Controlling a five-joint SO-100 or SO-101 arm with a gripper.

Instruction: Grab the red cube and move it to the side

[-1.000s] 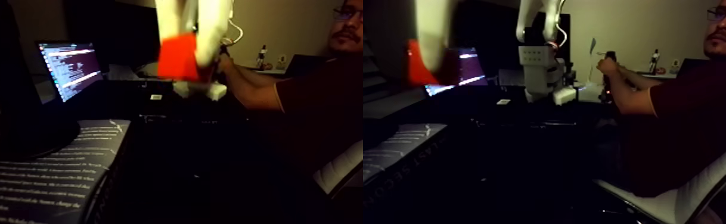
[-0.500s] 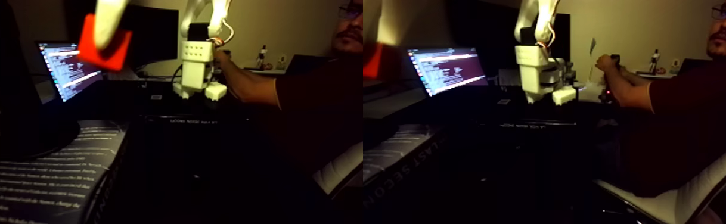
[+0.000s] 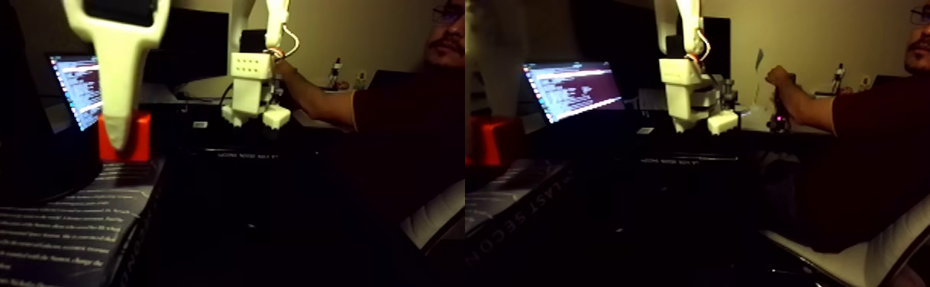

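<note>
Dim room, dark table (image 3: 257,214). At the left half's left side, the gripper (image 3: 120,141) grips the red cube (image 3: 140,137) just above a printed sheet (image 3: 43,229); lower gently, then release.

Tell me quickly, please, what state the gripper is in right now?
Gripper: closed on the red cube, low over the printed sheet.

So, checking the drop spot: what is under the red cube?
The red cube sits at the far end of a printed book, white jaws over its front. The contact beneath is too dark to tell.
</note>
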